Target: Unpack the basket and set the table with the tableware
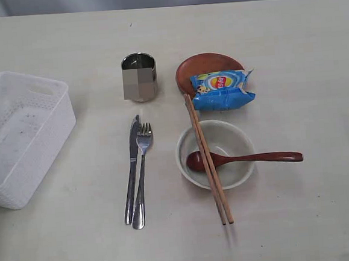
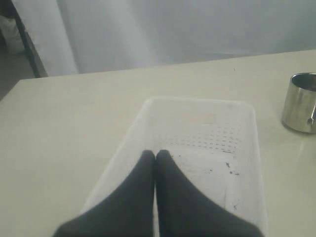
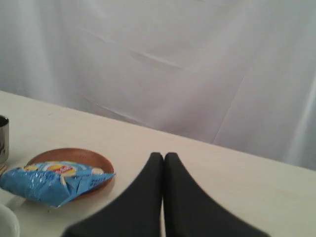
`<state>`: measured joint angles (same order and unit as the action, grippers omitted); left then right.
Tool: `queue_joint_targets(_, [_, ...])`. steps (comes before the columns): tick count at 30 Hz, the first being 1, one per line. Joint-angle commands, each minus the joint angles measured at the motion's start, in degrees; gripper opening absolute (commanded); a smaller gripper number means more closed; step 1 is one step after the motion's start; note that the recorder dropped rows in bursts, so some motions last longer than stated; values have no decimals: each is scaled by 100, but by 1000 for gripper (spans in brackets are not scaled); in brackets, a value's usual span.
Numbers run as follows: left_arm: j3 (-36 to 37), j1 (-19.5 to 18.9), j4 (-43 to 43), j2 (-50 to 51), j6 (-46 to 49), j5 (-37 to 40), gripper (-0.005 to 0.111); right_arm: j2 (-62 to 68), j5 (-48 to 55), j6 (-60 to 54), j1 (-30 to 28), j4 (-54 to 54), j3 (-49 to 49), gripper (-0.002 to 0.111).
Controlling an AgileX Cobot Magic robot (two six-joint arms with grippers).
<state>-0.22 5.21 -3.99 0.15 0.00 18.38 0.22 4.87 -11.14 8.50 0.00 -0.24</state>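
A: Basket (image 1: 52, 149) where?
B: Far left of frame, on table (image 1: 302, 66). Then steel cup (image 1: 139, 77) at upper centre, knife (image 1: 133, 170) and fork (image 1: 143, 175) side by side below.
A: Further right?
B: Plate (image 1: 208, 64) bearing chip bag (image 1: 223, 90); lower, bowl (image 1: 229, 135) holding spoon (image 1: 255, 158), chopsticks (image 1: 208, 164) laid across. Left gripper (image 2: 155, 153), right gripper (image 3: 163, 155): both clenched, grasping nothing.

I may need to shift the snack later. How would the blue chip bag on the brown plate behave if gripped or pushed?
The chip bag looks puffy and crinkled, so probably light and floppy, denting under a grip. Its glossy film may slip. Pushed, it would likely slide off the shallow plate rather than roll.
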Motion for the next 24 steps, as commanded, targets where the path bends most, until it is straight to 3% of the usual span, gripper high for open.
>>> queue_joint_targets(1, [22,-13,-28,-15,0,4,0,-22,592,19,-33,108,24,0])
queue_joint_targets(7, [22,-13,-28,-15,0,4,0,-22,1370,98,-33,108,24,0])
queue_joint_targets(24, [22,-13,-28,-15,0,4,0,-22,1393,737,-33,108,24,0])
